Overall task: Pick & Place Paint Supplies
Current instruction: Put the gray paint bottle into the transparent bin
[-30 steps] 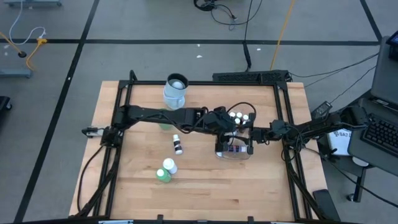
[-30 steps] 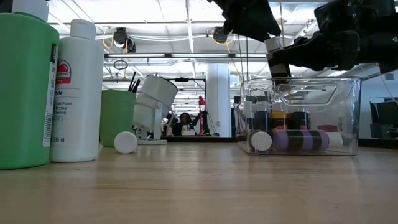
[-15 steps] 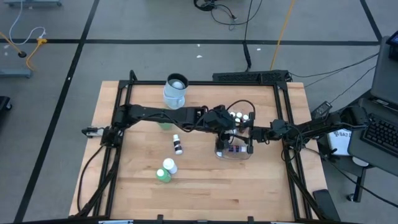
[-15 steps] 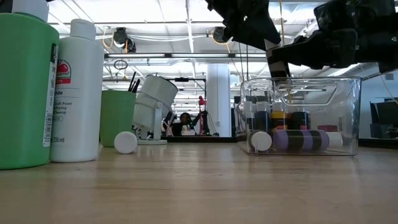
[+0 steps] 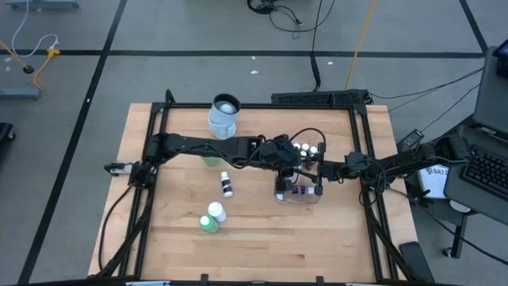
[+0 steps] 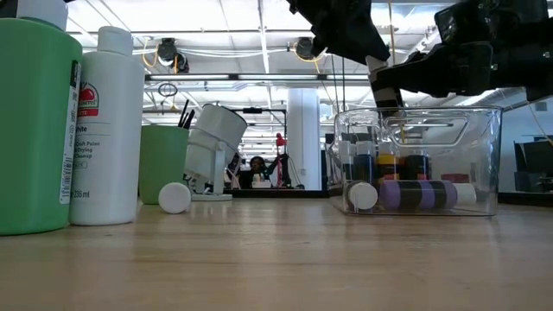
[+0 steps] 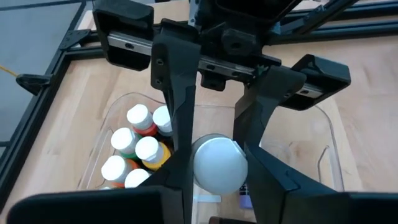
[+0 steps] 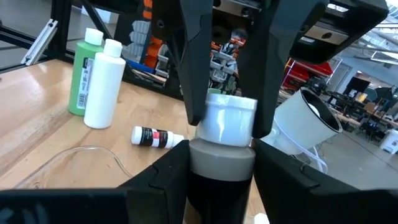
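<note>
A tiny dark bottle with a white cap (image 6: 381,82) hangs over the clear tub (image 6: 484,155) between both grippers. My left gripper (image 5: 290,161) comes down on it from above. My right gripper (image 5: 311,171) reaches in level from the table's right. Both are shut on it. Several tiny white-capped bottles (image 7: 137,149) stand in the tub, and two lie on its floor (image 6: 406,194). Another tiny bottle (image 5: 227,185) lies on its side on the table. The larger green bottle (image 5: 206,226) stands near the front, with a white bottle (image 5: 216,211) beside it. My left gripper pinches the bottle's white cap (image 8: 227,121) between its two fingers (image 8: 191,74), coming from above and pointing down. My right gripper pinches the dark body (image 8: 221,171) below the cap, one finger (image 8: 165,180) on each side, level from the table's right. The bottle is lifted clear above the tub, slightly tilted.
A white-and-pale-blue mug (image 5: 225,115) sits at the far edge. A green cup with brushes (image 6: 164,164) stands under my left arm. The black frame rails (image 5: 159,127) border the table. Bare wood lies at the near side and the left.
My left gripper has sunk a little and shifted toward the table's right, onto the bottle's cap. The bottle has tipped slightly and stayed over the tub. My right gripper has kept its hold.
</note>
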Tool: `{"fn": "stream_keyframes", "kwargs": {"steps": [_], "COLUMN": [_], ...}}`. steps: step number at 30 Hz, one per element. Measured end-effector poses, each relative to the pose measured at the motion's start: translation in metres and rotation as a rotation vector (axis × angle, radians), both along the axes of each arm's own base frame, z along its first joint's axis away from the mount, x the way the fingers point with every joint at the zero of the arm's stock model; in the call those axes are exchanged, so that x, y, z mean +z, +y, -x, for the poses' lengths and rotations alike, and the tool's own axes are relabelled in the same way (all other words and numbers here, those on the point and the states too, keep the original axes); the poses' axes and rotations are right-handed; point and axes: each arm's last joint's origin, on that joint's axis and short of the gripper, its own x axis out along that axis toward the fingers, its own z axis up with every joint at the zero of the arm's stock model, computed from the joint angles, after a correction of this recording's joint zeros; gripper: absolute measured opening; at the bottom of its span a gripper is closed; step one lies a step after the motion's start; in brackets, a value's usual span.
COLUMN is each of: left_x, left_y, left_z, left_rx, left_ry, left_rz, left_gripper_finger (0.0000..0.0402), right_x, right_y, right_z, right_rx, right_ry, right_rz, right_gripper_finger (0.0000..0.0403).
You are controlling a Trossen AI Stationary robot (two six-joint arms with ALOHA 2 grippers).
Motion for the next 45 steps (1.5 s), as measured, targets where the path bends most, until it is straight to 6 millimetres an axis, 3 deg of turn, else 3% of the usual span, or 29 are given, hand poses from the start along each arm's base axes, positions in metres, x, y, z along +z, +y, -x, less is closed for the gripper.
{"fn": "stream_keyframes", "kwargs": {"steps": [7,21,27,32,45], "left_x": [-0.001,-0.007,-0.04,-0.053,-0.062], "left_y": [0.0,0.004,0.022,0.037,0.064], "left_z": [0.0,0.004,0.008,0.008,0.01], "left_rx": [-0.022,-0.025,-0.015,0.009,0.084], "left_ry": [0.011,0.077,0.145,0.124,0.135], "left_rz": [-0.01,-0.015,0.026,0.039,0.089], "left_gripper_finger": [0.0099,0.0099,0.0099,0.0099,0.0099], "right_x": [0.0,-0.005,-0.004,-0.003,0.001], "right_y": [0.0,0.005,0.017,0.026,0.035], "right_z": [0.0,0.009,0.016,0.021,0.025], "right_rx": [0.004,-0.07,-0.104,-0.142,-0.099], "right_ry": [0.003,-0.038,-0.069,-0.074,-0.097], "right_rz": [0.003,-0.065,-0.067,-0.026,-0.026], "right_gripper_finger": [0.0162,0.0247,0.0251,0.0251,0.0251]}}
